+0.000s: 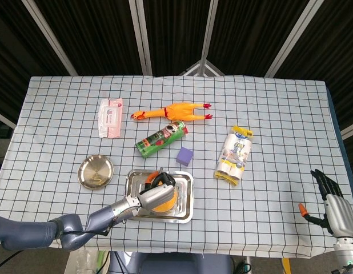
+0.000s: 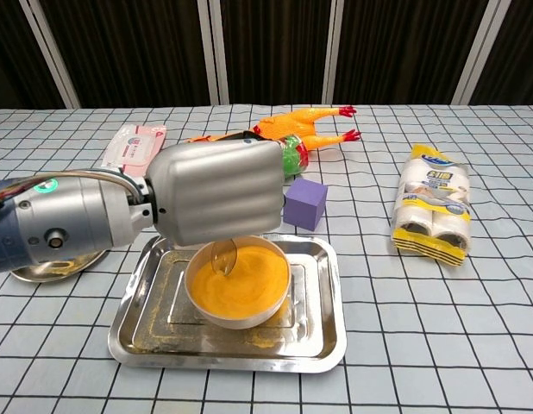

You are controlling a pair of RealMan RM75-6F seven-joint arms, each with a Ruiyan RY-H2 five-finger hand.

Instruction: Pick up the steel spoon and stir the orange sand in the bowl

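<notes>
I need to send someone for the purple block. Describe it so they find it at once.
Start at the steel tray near the table's front edge, holding the bowl of orange sand. Just beyond its far right corner sits the purple block, beside the green can. It is the only plain cube, matte and unlabelled.

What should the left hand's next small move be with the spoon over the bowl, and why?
Probably a short sweep of the steel spoon sideways through the orange sand. The left hand holds it above the bowl, its tip at the sand's left edge, and the sand looks smooth, so stirring seems barely begun. The right hand rests far off.
</notes>
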